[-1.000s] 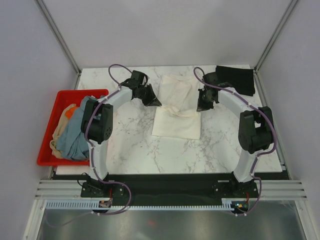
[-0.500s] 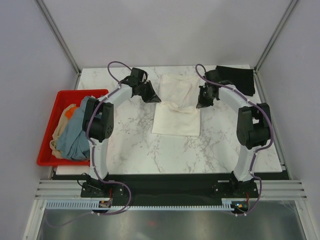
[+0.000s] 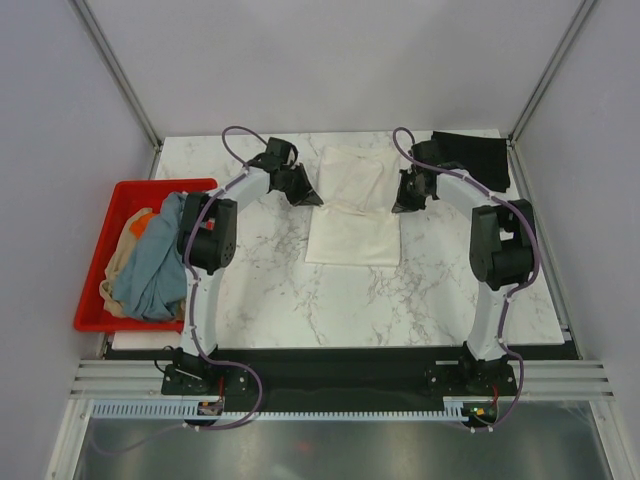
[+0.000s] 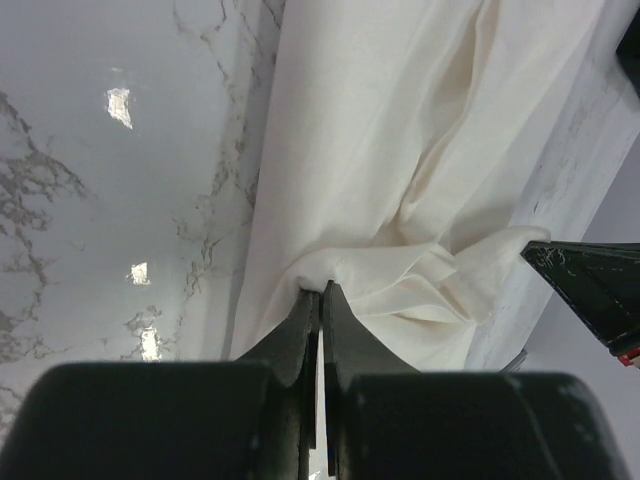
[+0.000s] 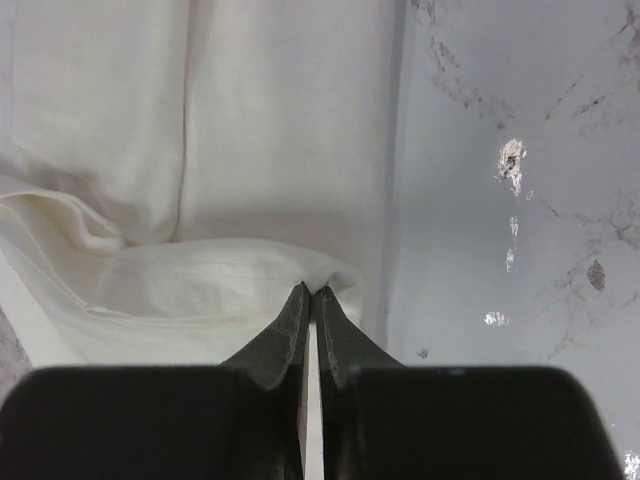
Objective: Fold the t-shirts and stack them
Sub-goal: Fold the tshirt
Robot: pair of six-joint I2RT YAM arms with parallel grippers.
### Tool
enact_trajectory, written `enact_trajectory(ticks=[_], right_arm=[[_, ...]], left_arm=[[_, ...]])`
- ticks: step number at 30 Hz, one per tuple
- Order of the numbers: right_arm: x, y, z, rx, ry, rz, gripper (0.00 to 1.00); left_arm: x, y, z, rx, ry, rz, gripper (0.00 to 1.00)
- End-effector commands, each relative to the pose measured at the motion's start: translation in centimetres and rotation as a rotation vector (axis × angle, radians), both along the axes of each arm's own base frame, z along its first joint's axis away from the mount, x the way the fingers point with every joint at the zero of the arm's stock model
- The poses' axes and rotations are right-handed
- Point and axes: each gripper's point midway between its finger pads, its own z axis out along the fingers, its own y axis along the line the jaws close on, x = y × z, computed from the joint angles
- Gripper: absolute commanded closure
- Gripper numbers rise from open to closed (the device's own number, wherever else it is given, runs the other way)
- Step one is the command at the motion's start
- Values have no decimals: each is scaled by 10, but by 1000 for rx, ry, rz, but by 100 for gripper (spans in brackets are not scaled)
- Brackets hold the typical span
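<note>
A cream-white t-shirt (image 3: 352, 210) lies lengthwise in the middle of the marble table, partly folded. My left gripper (image 3: 314, 199) is shut on a pinched fold at its left edge (image 4: 330, 272). My right gripper (image 3: 399, 208) is shut on a fold at its right edge (image 5: 320, 275). A black t-shirt (image 3: 478, 158) lies at the table's far right corner. Grey-blue (image 3: 152, 265), tan (image 3: 121, 262) and orange (image 3: 142, 220) shirts are heaped in the red crate. The cream shirt's print is hidden.
The red plastic crate (image 3: 113, 210) sits over the table's left edge. The marble table (image 3: 270, 290) has a black strip along its near edge. Metal frame posts rise at the far corners.
Both grippers have moved toward the far side with the shirt's edges. The raised fold across the middle of the shirt has flattened and the near part now lies smoother.
</note>
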Motion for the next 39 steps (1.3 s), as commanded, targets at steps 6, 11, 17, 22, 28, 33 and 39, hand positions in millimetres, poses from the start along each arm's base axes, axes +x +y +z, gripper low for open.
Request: enact_trajectory(ticks=[6, 11, 17, 22, 28, 33, 39], right_arm=[[39, -3, 52, 31, -168, -26, 55], [-12, -3, 51, 54, -57, -10, 39], [-79, -2, 41, 85, -18, 51, 40], [-112, 7, 19, 128, 23, 121, 42], [-127, 10, 5, 147, 49, 142, 43], [-138, 14, -5, 165, 54, 163, 45], [-148, 6, -30, 125, 91, 149, 54]], left_arm=[[13, 2, 49, -36, -131, -41, 61], [-12, 22, 92, -7, -215, -50, 38], [-80, 43, 57, 64, -123, -77, 38], [-121, 46, 25, 53, -45, -116, 42], [-136, 34, 12, 17, -19, -182, 43], [-146, 24, -2, 21, 9, -221, 44], [-154, 16, -19, 26, 52, -252, 56]])
